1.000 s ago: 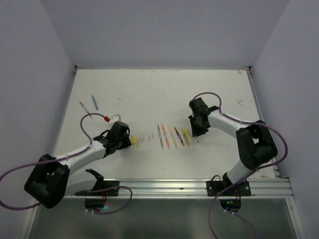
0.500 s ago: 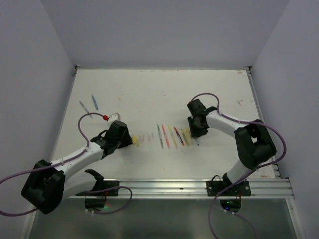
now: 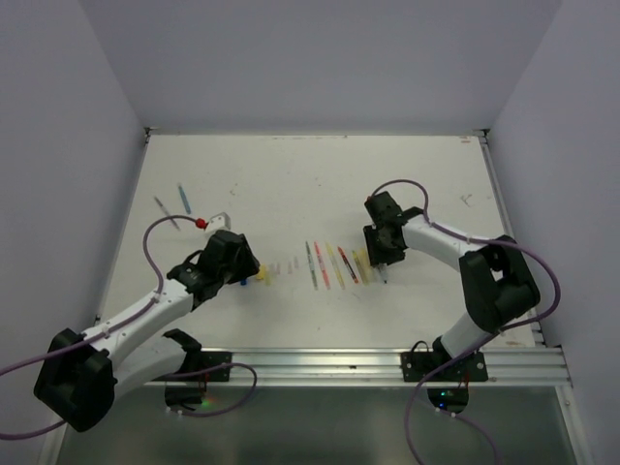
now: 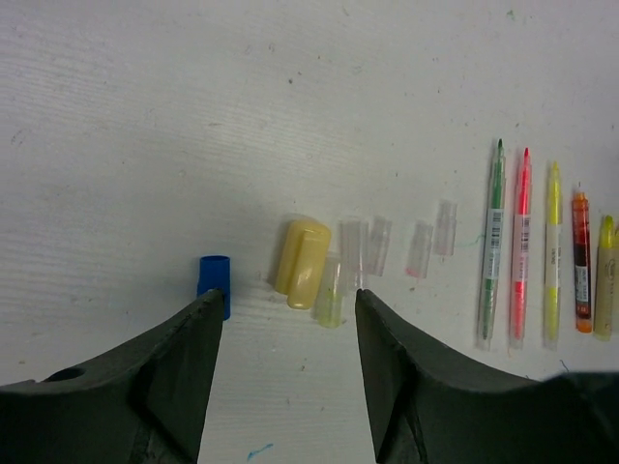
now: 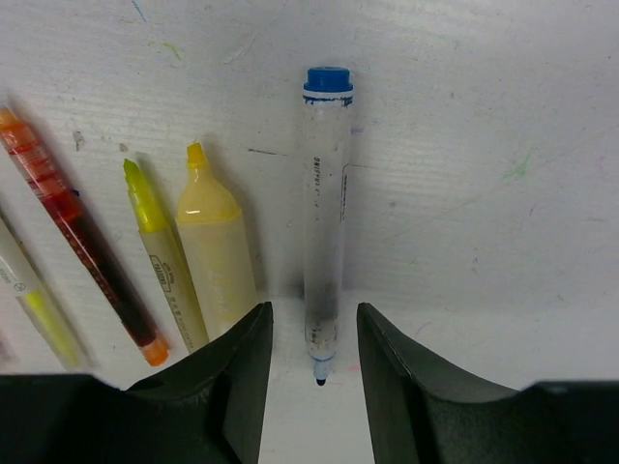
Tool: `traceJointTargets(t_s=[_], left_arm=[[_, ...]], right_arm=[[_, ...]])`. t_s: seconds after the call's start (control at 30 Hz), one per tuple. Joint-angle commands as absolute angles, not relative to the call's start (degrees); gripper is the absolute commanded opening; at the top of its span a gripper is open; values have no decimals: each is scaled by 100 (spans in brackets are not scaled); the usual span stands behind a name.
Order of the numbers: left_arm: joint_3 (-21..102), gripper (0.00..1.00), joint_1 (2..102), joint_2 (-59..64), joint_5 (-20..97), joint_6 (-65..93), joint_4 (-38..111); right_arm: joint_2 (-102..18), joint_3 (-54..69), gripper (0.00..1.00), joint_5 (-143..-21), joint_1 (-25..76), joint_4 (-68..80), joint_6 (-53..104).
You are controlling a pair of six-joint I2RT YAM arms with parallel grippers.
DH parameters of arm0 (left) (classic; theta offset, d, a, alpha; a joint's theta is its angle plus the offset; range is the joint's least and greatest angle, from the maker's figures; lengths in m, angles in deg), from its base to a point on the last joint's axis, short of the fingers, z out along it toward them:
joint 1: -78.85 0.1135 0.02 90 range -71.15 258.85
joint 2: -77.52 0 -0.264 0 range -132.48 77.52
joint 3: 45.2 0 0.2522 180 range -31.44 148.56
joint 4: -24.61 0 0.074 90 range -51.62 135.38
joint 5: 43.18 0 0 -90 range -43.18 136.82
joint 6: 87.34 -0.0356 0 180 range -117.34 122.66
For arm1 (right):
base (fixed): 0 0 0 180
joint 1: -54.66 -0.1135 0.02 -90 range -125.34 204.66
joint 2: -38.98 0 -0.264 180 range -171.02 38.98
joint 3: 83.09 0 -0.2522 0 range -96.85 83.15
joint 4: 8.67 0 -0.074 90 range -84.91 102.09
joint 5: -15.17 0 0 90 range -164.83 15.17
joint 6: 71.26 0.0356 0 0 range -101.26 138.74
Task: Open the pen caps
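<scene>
You have both grippers open and low over the table, each above loose pen parts
Your left gripper (image 4: 286, 307) has its fingers spread with nothing between them. The blue cap (image 4: 214, 281) lies on the table (image 4: 290, 87) right at the finger on the left of the wrist view, the yellow cap (image 4: 301, 263) is just beyond, and the pale clear caps (image 4: 366, 249) lie alongside. Your right gripper (image 5: 313, 317) is spread too, straddling the tip end of the uncapped blue pen (image 5: 324, 222), next to the fat yellow highlighter (image 5: 218, 261)

Pen caps (image 4: 302, 256) on table (image 4: 242, 97) — left of pen row (image 4: 521, 251); end pen (image 5: 324, 222) rightmost.
</scene>
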State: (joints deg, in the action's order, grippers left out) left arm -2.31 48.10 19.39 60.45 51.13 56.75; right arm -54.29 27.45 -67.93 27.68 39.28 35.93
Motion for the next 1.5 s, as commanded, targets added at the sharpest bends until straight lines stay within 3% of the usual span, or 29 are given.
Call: traceJointTargets(t_s=[0.0,0.13,0.27,0.5,0.8,1.2,1.47], left_arm=[[46,60,4861,2136,6176,5162,5938],[231,63,4879,2093,6493,5127,5991],[933,64,5264,1147,6520,4566,5973],[2531,62,6924,-279,6326,4011,5991],[3825,61,8050,-1941,5992,3106,5727],[4696,60,8658,-3102,6089,2429,5358],[4995,52,8693,-3875,5834,2253,5262]], right_arm=[[-4988,2567,45,-6595,2724,4006,3579],[-4664,2330,45,-6472,2566,4191,3579],[-4391,2005,45,-6463,2162,4367,3649],[-3995,1873,46,-6814,1599,4332,3764],[-3933,2092,46,-7675,1502,3840,3632],[-3626,2312,45,-8212,1450,3594,3641],[-3546,2330,45,-8168,1441,3585,3606]])
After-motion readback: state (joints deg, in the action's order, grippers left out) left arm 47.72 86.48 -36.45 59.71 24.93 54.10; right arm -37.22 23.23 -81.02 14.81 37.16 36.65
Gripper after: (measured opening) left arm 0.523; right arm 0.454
